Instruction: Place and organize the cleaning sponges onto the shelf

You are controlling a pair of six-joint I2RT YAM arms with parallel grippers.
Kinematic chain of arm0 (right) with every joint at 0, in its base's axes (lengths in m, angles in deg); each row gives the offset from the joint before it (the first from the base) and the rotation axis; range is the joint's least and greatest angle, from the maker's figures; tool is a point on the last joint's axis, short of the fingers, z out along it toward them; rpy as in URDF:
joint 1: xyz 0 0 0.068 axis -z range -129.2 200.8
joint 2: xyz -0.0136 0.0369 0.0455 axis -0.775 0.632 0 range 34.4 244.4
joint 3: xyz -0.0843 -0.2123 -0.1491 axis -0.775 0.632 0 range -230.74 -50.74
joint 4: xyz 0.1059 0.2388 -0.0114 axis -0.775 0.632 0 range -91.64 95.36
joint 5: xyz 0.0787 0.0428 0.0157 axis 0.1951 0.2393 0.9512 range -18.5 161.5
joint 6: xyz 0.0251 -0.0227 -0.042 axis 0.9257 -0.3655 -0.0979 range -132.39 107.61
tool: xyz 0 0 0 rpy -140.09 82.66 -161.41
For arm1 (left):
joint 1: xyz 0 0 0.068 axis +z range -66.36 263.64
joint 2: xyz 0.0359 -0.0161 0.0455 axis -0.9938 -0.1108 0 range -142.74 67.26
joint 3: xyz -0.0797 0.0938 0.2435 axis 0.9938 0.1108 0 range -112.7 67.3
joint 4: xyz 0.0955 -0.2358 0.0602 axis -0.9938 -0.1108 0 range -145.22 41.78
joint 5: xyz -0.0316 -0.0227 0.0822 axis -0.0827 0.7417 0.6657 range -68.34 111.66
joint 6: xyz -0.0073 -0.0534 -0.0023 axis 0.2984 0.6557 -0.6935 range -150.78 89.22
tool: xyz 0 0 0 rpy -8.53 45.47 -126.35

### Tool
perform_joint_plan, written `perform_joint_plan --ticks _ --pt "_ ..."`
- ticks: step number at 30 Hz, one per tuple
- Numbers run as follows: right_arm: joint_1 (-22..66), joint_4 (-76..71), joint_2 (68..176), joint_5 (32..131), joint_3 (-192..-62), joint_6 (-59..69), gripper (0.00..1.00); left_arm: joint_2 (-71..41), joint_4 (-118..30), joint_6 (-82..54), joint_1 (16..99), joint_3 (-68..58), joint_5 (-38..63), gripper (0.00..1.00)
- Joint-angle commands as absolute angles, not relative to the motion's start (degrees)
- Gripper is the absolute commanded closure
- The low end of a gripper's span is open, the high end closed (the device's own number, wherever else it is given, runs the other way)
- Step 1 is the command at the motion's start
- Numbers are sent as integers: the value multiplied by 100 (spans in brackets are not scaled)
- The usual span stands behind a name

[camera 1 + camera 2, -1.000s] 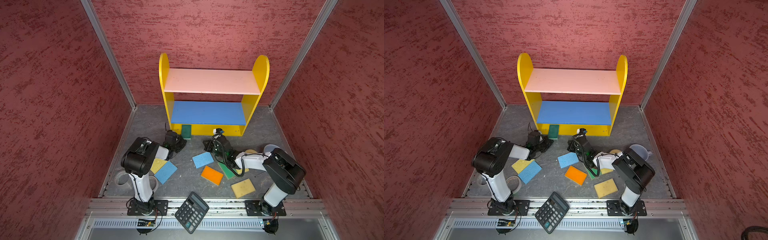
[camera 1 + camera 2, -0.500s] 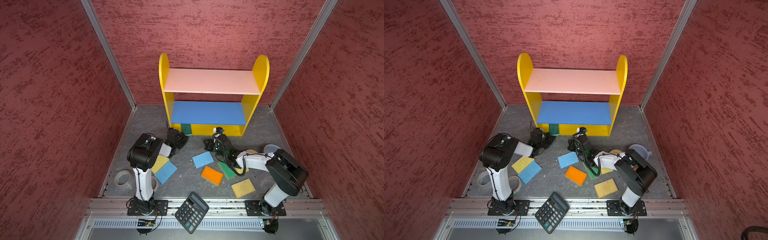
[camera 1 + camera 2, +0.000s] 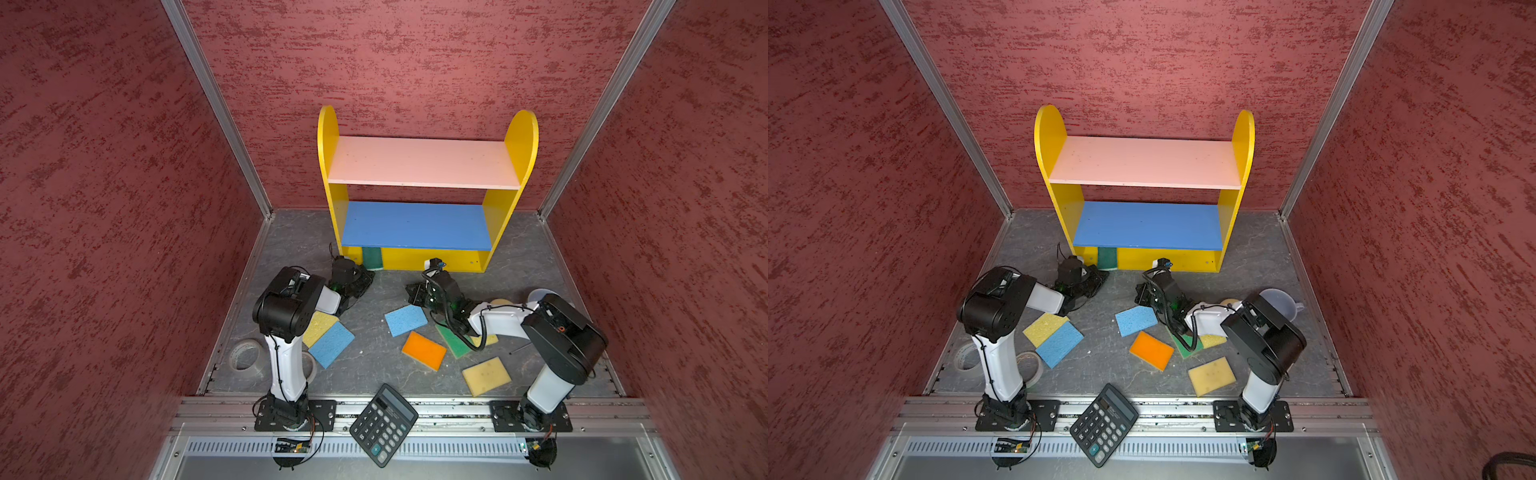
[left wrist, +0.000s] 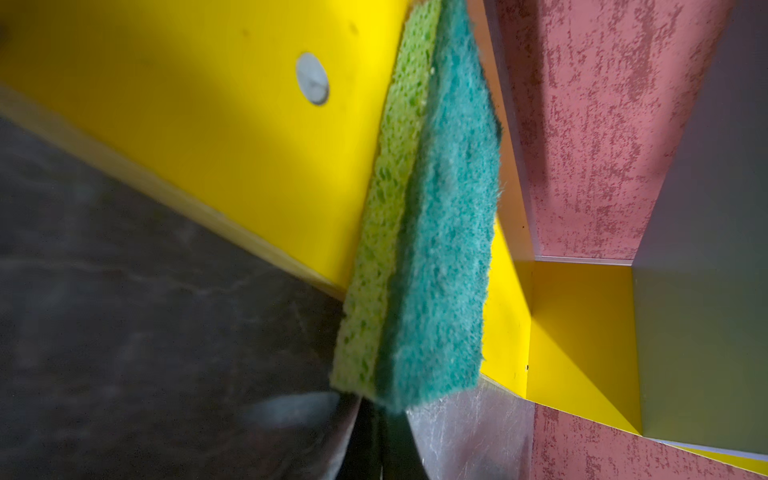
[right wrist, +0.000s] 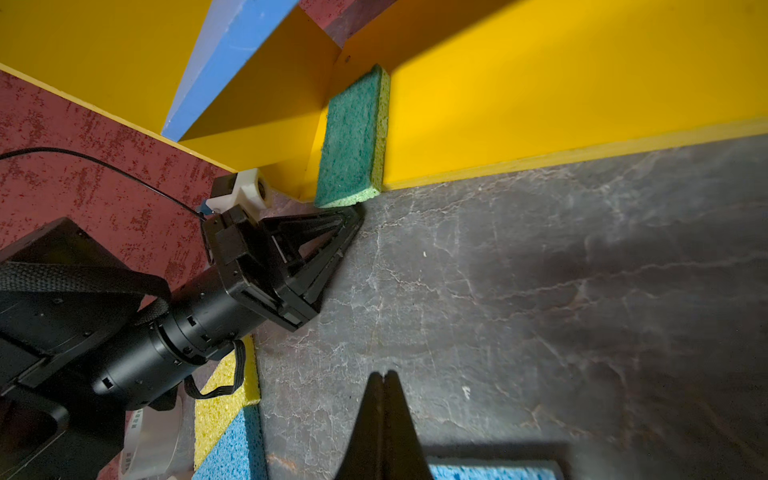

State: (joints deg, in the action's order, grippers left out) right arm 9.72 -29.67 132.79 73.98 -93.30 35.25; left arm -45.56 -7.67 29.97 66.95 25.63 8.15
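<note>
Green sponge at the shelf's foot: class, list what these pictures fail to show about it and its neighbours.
- Green sponge: in both top views the blue shelf board hides its far end.
- Left gripper: contact with that sponge unclear; left wrist view blurred at the fingertips.
- Other green sponge: top views, right arm covers part.

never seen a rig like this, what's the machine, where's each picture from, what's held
Two robot arms are bolted to a front rail, each ending in a two-finger gripper. Both top views look down from two overhead cameras; the other two come from cameras on the arms' wrists. At the back stands a shelf. On the floor lie a blue sponge, an orange sponge, a yellow sponge and others; a calculator rests on the rail. A green sponge lies flat on the shelf's bottom, the left gripper, shut, at its near edge. The right gripper is shut, holding nothing.
</note>
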Motion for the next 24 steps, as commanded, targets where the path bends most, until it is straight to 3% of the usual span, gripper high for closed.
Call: perform_joint_plan --ticks 1,24 --pt "993 -3040 13378 7552 -9393 3635 100 -4680 -1024 2930 6904 2884 1180 100" --pt "988 -3022 13406 7662 -9274 3634 100 -5712 333 3880 6995 3101 1142 94"
